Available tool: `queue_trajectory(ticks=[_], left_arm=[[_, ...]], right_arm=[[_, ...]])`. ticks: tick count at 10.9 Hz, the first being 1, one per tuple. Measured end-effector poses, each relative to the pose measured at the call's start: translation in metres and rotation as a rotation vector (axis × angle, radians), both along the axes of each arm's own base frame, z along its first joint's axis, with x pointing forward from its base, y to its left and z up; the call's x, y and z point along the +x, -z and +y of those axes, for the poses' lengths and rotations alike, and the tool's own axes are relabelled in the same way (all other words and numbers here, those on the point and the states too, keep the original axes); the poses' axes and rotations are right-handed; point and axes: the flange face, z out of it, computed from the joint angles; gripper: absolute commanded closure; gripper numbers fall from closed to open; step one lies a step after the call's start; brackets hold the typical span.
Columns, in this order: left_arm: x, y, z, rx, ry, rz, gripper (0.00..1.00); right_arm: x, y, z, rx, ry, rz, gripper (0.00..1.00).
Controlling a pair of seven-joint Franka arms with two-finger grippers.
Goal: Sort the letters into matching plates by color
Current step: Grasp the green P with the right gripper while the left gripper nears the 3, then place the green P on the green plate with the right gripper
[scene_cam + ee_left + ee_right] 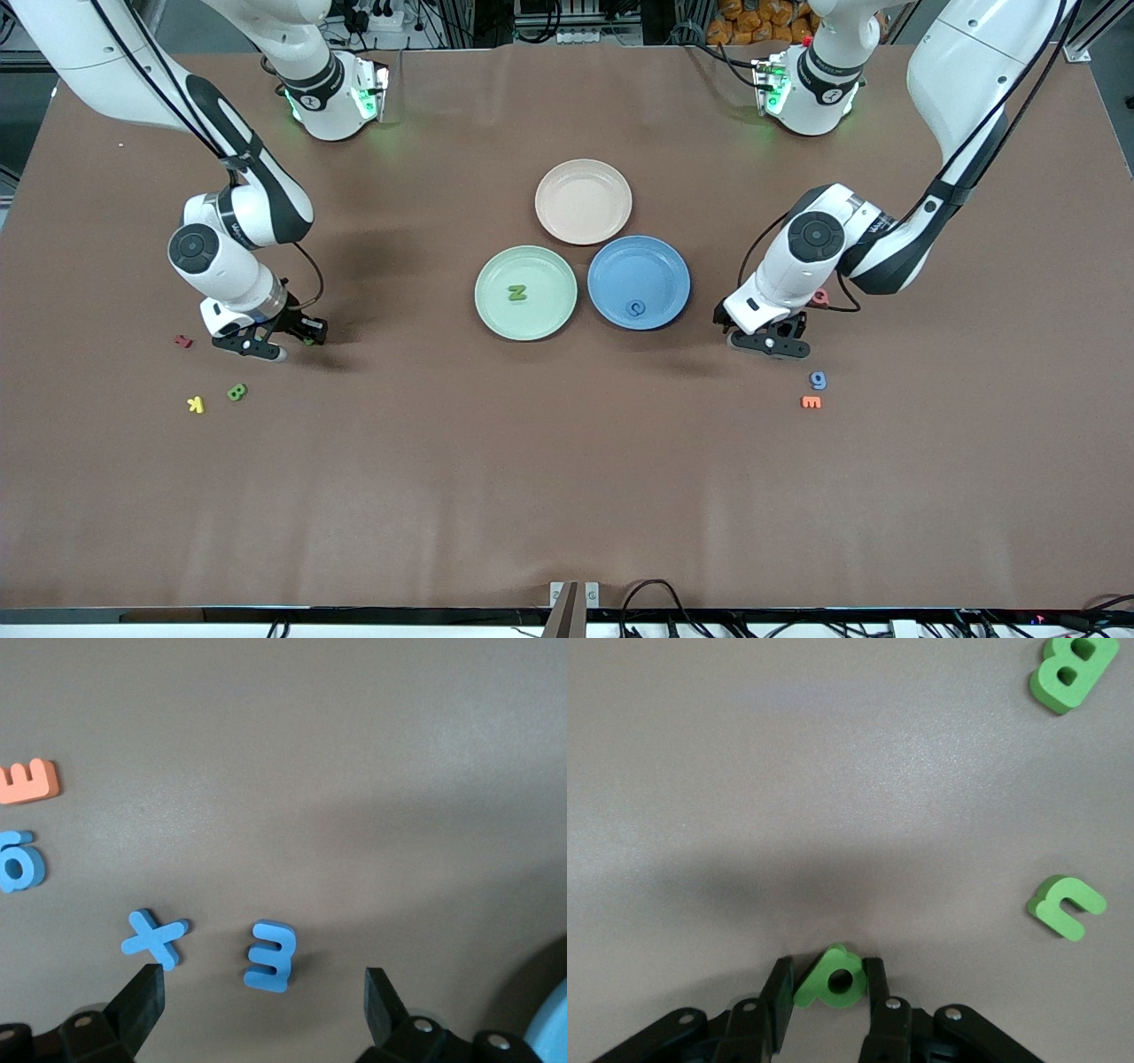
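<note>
Right claw (830,985) — low on the brown matte surface (567,496) at the right arm's end, fingers drawn narrow onto a green looped letter (833,978), pinched between them. Near it on the surface: a green hooked letter (1065,905), a green B (236,392), a yellow K (196,405) and a small dark-red letter (183,340). All are chunky, foam-like cut-outs with flat faces.

Mint-green plate (496,312) — round, shallow, matte; holds one green N (516,292).

Pinkish-beige plate (567,182) — same shape and size, over the gap between the other two, closest to the arm bases.

Blue plate (660,261) — touching or just beside the mint one, toward the left claw; holds one blue rounded letter (636,308).

Left claw (265,996) — low over the surface at the left arm's end, fingers spread wide and holding nothing. A blue m (271,955) lies between the fingertips, apart from both; a blue X (154,937) sits just beside one fingertip. Farther off lie a blue looped piece (18,861) and an orange E (30,781). A reddish letter (821,297) shows partly hidden by the wrist.
</note>
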Motion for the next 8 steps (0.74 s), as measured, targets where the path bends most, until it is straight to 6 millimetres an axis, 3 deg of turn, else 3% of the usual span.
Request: queue_trajectory(ticks=[5, 6, 8], left_arm=[[-0.009, 0.015, -0.012, 0.006, 0.063, 0.009, 0.00], [-0.009, 0.016, -0.013, 0.006, 0.068, 0.011, 0.00], [-0.009, 0.016, -0.012, 0.003, 0.096, 0.007, 0.00]], right_arm=[[0.002, -0.005, 0.002, -0.006, -0.004, 0.003, 0.78], [0.002, -0.009, 0.007, -0.011, -0.012, 0.011, 0.78], [0.001, -0.016, 0.038, -0.015, -0.017, 0.010, 0.78]])
